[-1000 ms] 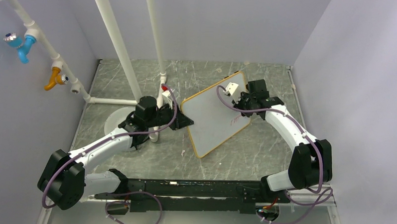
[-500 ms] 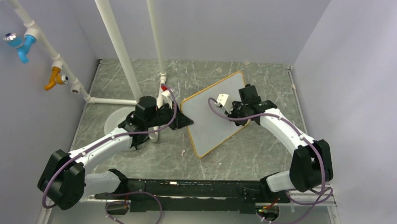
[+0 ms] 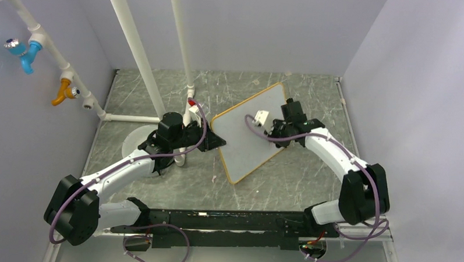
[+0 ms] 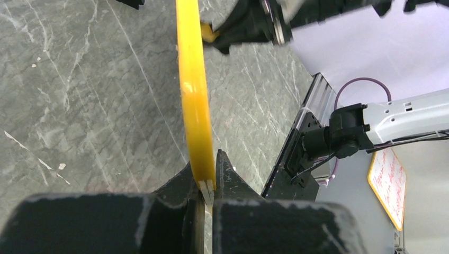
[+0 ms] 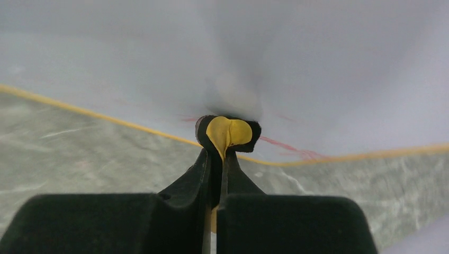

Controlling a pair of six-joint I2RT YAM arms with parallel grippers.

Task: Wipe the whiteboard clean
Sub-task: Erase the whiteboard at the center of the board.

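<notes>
The whiteboard (image 3: 241, 144), white with a thin orange frame, is tilted up off the grey table. My left gripper (image 3: 217, 141) is shut on its left corner. In the left wrist view the frame (image 4: 193, 95) runs edge-on up from that gripper (image 4: 212, 182). My right gripper (image 3: 274, 132) is shut on a small yellow-and-black eraser (image 5: 229, 132), which presses against the board face (image 5: 265, 63). A faint red scrawl (image 5: 290, 148) lies just right of the eraser, near the frame's edge. In the top view the right arm hides the scrawl.
A round white disc (image 3: 133, 144) lies under the left arm. White pipe posts (image 3: 187, 100) stand just behind the left gripper. Grey walls close in the table on three sides. A black rail (image 3: 226, 221) runs along the near edge.
My right gripper has slid the eraser from the board's upper right corner down toward its middle, and is still moving. The left gripper and the board have stayed put.
</notes>
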